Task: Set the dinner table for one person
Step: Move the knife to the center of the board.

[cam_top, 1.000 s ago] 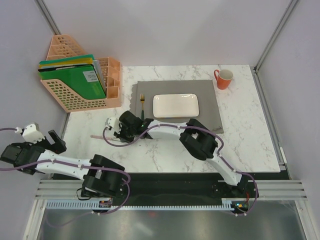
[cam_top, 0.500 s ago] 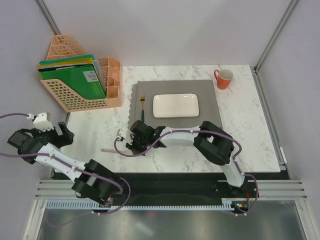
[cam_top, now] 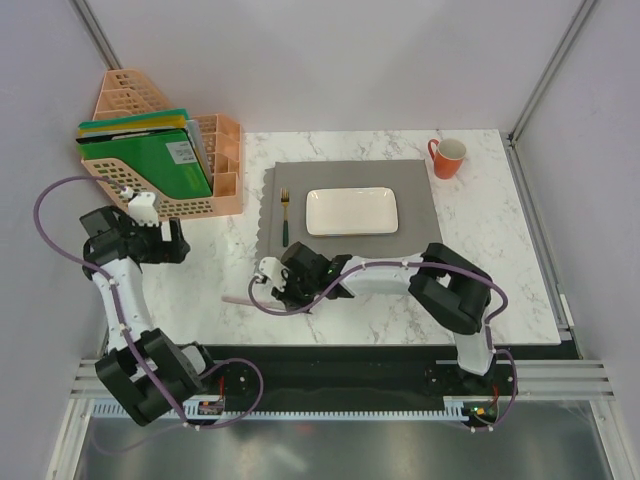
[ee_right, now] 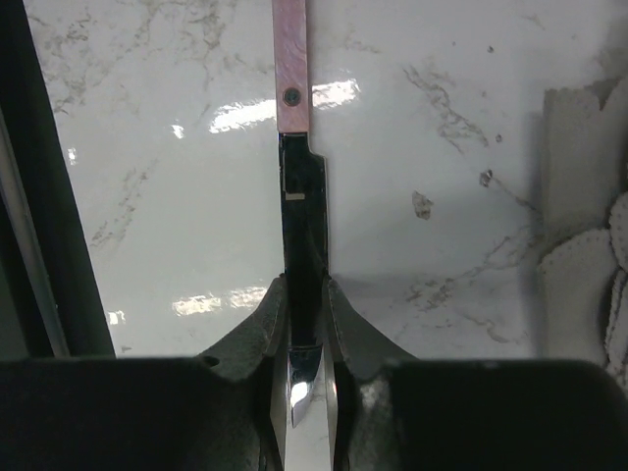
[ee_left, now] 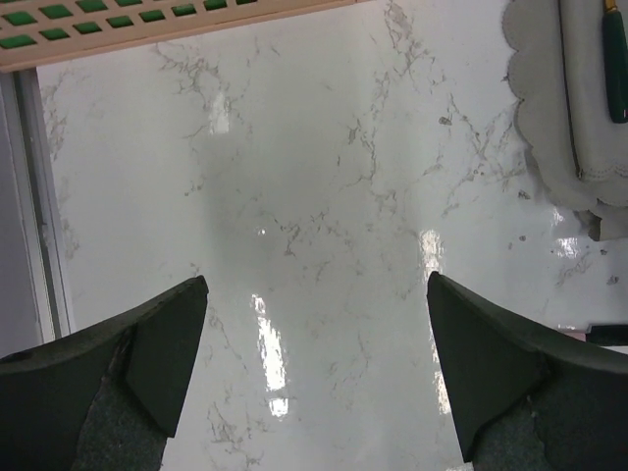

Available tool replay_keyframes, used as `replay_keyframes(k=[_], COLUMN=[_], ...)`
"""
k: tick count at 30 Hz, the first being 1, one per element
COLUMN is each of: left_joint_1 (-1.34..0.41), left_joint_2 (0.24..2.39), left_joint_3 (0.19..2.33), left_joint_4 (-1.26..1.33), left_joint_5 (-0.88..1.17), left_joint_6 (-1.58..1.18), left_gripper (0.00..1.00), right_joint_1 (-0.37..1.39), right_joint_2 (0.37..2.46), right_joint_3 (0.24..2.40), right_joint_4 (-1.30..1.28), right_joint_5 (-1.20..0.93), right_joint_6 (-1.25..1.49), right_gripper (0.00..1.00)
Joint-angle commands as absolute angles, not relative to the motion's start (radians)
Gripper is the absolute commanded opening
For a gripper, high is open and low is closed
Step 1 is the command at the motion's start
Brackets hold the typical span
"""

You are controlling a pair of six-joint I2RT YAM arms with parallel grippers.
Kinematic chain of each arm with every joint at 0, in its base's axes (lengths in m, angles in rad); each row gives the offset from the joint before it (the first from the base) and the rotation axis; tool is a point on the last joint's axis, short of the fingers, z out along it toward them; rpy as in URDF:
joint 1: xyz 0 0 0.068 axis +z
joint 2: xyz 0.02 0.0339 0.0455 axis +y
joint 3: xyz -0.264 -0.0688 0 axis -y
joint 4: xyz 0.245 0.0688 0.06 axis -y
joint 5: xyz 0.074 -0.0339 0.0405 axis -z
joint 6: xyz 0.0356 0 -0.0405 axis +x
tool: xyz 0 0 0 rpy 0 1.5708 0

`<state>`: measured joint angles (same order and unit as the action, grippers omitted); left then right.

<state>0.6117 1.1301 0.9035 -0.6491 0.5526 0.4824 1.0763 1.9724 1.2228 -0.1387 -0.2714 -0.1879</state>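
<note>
Table (cam_top: 480,270): white marble, carries everything.
File rack (cam_top: 150,195): at the table's 10 o'clock corner, not part of the setting.
Placemat (cam_top: 420,215): grey, laid toward 12 o'clock of centre.
Plate (cam_top: 351,211): white, rectangular, on the mat.
Mug (cam_top: 447,157): orange, off the mat at the plate's 2 o'clock.
Fork (cam_top: 284,215): on the mat at the plate's 9 o'clock.
Knife (ee_right: 302,186): clamped by its blade in my right hand (ee_right: 303,304), pink handle pointing away, low over bare marble at the plate's 7 o'clock.
My left hand (ee_left: 314,294): spread wide and empty, over bare marble near the rack.

Step in hand, as I judge it: placing the knife. Next move calls for carrying it across to the plate's 3 o'clock, turning it parallel to the fork, lowering it flat onto the mat, then letting go.
</note>
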Motion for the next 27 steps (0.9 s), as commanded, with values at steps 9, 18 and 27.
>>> replay_keyframes(k=[9,18,27], left_joint_1=[0.390,0.097,-0.158], left_joint_2=[1.160,1.265,1.425], left_joint_3=[0.902,1.018,1.163], left_joint_4=[-0.551,-0.546,-0.543], left_joint_5=[0.422,0.267,0.160], left_joint_6=[0.357,0.325,0.377], left_gripper=[1.00,1.00,1.00], right_joint_1=[0.931,0.930,0.930], right_joint_2=[1.908,1.838,1.822], right_joint_3=[1.031,1.028,1.048], right_joint_4=[-0.278,-0.362,-0.456], right_joint_5=[-0.204,-0.213,-0.264], right_joint_6=[-0.245,-0.256,-0.239], right_gripper=[0.00,0.00,0.00])
